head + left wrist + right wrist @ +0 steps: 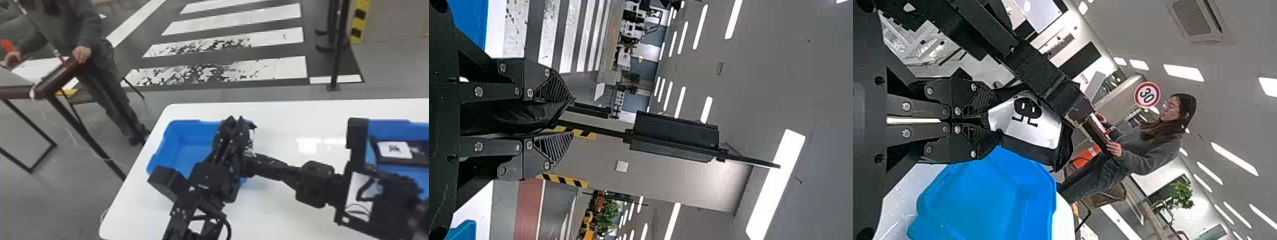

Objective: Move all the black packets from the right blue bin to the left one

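A handover seems in hand: mid-frame in the head view, by the left blue bin point(178, 145), the right pincer point(987, 120) grips a black packet point(1028, 132) that the left pincer point(560, 118) apparently pinches too. Next, the right should release it.

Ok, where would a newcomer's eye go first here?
Probably to the left arm and right arm crowding together by the left blue bin, the right gripper shut on a black packet with a white label. Next, another packet in the right blue bin, and bold white stripes on the floor beyond the table.
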### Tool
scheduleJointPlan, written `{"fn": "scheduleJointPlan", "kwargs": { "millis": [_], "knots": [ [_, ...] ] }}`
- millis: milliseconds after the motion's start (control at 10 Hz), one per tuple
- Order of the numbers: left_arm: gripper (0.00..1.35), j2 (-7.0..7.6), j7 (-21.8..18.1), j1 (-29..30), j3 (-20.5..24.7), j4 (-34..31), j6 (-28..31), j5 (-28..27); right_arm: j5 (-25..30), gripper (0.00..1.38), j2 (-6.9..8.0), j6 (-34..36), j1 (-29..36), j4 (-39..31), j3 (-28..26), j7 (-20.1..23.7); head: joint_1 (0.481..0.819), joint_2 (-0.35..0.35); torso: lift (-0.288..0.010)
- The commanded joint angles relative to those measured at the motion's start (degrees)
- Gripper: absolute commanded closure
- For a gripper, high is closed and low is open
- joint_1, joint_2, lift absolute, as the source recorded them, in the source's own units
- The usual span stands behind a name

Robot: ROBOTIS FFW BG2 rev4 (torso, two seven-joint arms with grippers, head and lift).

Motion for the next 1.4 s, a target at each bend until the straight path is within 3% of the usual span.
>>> {"fn": "scheduleJointPlan", "kwargs": {
  "millis": [0,300,400,500,600,700,900,1000,1300],
  "knots": [
    [1.22,0.1,-0.5,-0.21,-0.17,-0.12,2.09,0.14,-0.34,1.13,0.16,-1.06,-0.57,0.59,0.0,-0.03,0.695,0.328,-0.14],
    [1.22,0.1,-0.94,-0.5,-0.28,-0.26,1.95,0.02,-2.28,1.1,0.6,-4.44,-2.25,2.14,-0.12,-0.47,0.695,0.308,-0.14],
    [1.22,0.1,-0.94,-0.5,-0.17,-0.26,1.38,0.02,-3.31,0.79,0.6,-5.84,-2.25,2.84,-0.12,-0.56,0.695,0.302,-0.14],
    [1.22,-0.07,-0.94,-0.36,0.18,-0.4,1.1,0.02,-3.31,0.22,0.6,-6.97,-2.11,3.12,-0.12,-0.47,0.695,0.298,-0.14],
    [1.22,-0.25,-0.94,-0.21,0.86,-0.26,0.4,-0.21,-3.54,0.0,0.6,-7.25,-1.97,3.4,-0.12,-0.47,0.695,0.297,-0.14],
    [1.22,-0.43,-0.94,-0.21,1.32,-0.26,-0.02,-0.21,-4.22,0.07,0.6,-7.25,-1.69,3.97,-0.12,-0.38,0.695,0.298,-0.14],
    [1.22,-0.51,-0.59,-0.64,2.8,-0.26,0.26,-1.81,-5.02,0.38,0.6,-7.25,-0.57,4.25,-0.92,-0.12,0.695,0.31,-0.14],
    [1.22,-0.6,0.12,-1.48,3.49,0.73,-0.16,-2.95,-5.25,0.45,0.6,-7.25,0.42,3.97,-1.94,0.06,0.695,0.313,-0.14],
    [1.22,-1.04,2.32,-8.51,7.95,9.87,-4.8,-9.8,-5.94,0.49,0.52,-7.25,2.39,3.68,-4.0,0.5,0.695,0.325,-0.14]
  ]
}}
